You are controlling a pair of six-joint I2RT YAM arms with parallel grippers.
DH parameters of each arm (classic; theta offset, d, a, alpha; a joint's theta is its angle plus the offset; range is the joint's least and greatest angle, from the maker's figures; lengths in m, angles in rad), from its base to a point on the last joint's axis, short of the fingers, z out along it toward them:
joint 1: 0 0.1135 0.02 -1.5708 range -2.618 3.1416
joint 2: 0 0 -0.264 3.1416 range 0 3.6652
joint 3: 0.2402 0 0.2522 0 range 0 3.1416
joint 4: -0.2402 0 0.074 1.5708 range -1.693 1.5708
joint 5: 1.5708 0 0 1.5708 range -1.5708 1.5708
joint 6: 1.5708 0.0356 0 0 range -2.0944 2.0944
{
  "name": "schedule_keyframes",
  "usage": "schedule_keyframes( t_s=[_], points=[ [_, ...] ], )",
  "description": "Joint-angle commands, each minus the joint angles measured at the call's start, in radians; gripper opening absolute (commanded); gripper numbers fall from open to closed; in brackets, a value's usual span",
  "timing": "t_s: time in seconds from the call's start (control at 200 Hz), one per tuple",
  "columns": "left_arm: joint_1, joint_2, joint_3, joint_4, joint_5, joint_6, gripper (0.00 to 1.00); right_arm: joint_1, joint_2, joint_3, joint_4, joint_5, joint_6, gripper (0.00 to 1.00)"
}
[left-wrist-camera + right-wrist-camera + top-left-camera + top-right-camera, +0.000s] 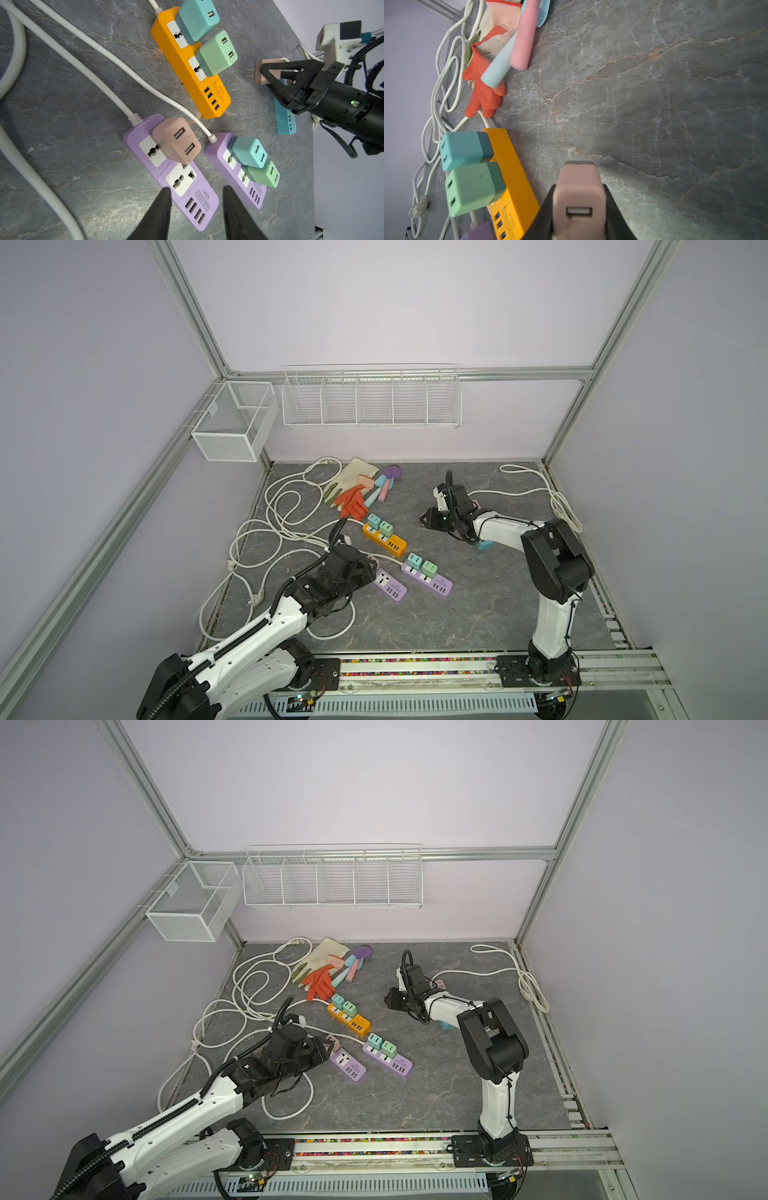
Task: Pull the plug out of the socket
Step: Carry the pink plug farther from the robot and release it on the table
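Left end effector [196, 193] spread near the pink plug [176, 141] in the left-hand purple strip [390, 589] at lower centre, right end effector [579, 207] pinching a loose plug [579, 187]: the unheld strip may lift when pulled.

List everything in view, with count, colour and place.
power strips: 4; orange strip, near purple strip and far purple strip in the centre, blue strip at right.
teal plugs: 2; teal; in orange strip and far purple strip.
green plugs: 2; green; beside each teal one.
pink plugs: 3; seated pink plug in near purple strip, held pink plug off any strip, another at the back end of blue strip.
gloves: 2; orange-red, cream; at the back.
garden tools: count unclear; pink, teal, purple; beside the gloves.
cables: count unclear; white; looped left and back right.
baskets: 2; white; mounted at the back.
table: 1; grey marble.
left gripper: open, over near purple strip.
right gripper: shut on held pink plug.
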Motion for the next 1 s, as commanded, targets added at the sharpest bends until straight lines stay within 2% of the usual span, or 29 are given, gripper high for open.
schedule_keyframes(
  t_s=[0.0, 0.255, 0.515, 0.725, 0.995],
  points=[
    [-0.004, -0.005, 0.021, -0.022, -0.022, 0.011, 0.42, -0.006, 0.027, 0.017, 0.021, 0.009, 0.019, 0.21],
    [-0.003, -0.018, 0.003, -0.008, -0.023, 0.007, 0.43, -0.006, 0.044, 0.013, 0.017, 0.033, 0.016, 0.24],
    [-0.003, -0.009, -0.006, 0.005, -0.021, 0.007, 0.44, -0.006, 0.055, 0.012, -0.006, 0.060, -0.002, 0.33],
    [-0.003, -0.014, -0.028, 0.035, -0.033, 0.008, 0.44, -0.006, 0.054, 0.002, -0.019, 0.083, -0.007, 0.42],
    [-0.003, -0.086, -0.054, 0.024, -0.052, 0.010, 0.45, -0.006, 0.004, -0.013, -0.037, 0.108, 0.000, 0.56]
  ],
)
